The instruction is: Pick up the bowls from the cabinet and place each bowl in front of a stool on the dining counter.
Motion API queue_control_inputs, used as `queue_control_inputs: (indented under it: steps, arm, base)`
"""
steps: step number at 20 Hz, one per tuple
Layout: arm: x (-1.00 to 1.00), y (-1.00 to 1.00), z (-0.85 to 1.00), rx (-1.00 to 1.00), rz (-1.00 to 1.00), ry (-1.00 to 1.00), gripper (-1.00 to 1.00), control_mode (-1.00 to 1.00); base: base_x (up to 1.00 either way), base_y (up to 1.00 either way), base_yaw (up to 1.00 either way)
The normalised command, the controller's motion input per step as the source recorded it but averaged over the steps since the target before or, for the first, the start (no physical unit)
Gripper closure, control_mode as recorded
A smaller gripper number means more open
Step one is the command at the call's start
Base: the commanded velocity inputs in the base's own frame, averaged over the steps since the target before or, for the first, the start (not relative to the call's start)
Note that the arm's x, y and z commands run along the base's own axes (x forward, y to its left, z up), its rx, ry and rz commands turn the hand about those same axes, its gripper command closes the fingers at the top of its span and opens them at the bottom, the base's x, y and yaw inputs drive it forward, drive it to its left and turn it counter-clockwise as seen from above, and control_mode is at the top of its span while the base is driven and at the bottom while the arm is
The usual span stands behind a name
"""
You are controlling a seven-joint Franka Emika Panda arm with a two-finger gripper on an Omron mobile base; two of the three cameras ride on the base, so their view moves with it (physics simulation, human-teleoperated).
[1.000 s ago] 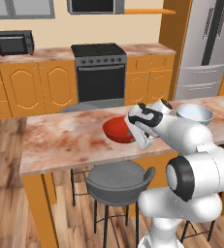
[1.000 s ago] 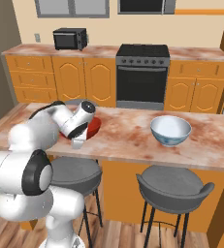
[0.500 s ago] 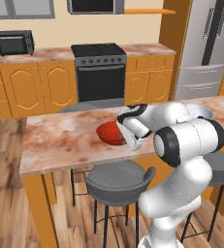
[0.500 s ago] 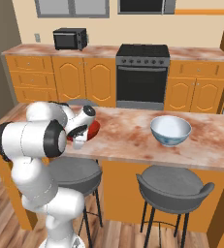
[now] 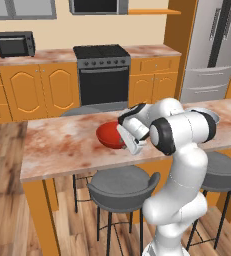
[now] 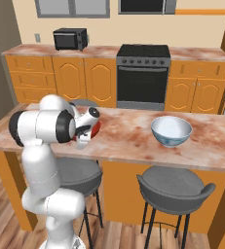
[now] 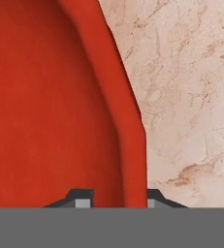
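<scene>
The red bowl point(image 5: 108, 135) rests on the dining counter point(image 5: 62, 145), above a grey stool point(image 5: 121, 183). My gripper point(image 5: 127, 140) is shut on its right rim. In the hand view the red bowl point(image 7: 50, 106) covers the left side, and its rim runs down between the two fingertips point(image 7: 83, 196) of my gripper point(image 7: 119, 196). From the right base view, my gripper point(image 6: 83, 135) hides most of the red bowl point(image 6: 96, 127). The white bowl with blue patterning point(image 6: 171, 131) stands upright on the dining counter point(image 6: 128, 142) above another stool point(image 6: 175, 186). The cabinet is against the far wall.
A black stove point(image 5: 103, 75) and orange base cabinets point(image 5: 29, 92) line the far wall, with a microwave point(image 5: 14, 44) on the back counter. A steel fridge point(image 5: 212, 50) stands at the right. A third stool point(image 6: 77, 170) sits on the far side of the dining counter.
The red bowl has moved a little left and down onto the counter with the gripper on its rim. The arm's elbow has swung up and folded closer over the counter.
</scene>
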Motion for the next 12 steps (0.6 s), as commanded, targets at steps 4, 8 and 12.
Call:
queue_control_inputs:
  steps: [4, 8, 12]
  arm:
    - [0.03, 0.03, -0.02, 0.01, 0.01, 0.10, 1.00, -1.00]
    - [0.00, 0.00, 0.00, 0.00, 0.00, 0.01, -1.00, -1.00]
    - [0.00, -0.04, 0.10, 0.00, -0.01, -0.02, -1.00, -1.00]
  base:
    - [0.00, 0.00, 0.00]
    - [0.00, 0.00, 0.00]
    - [0.00, 0.00, 0.00]
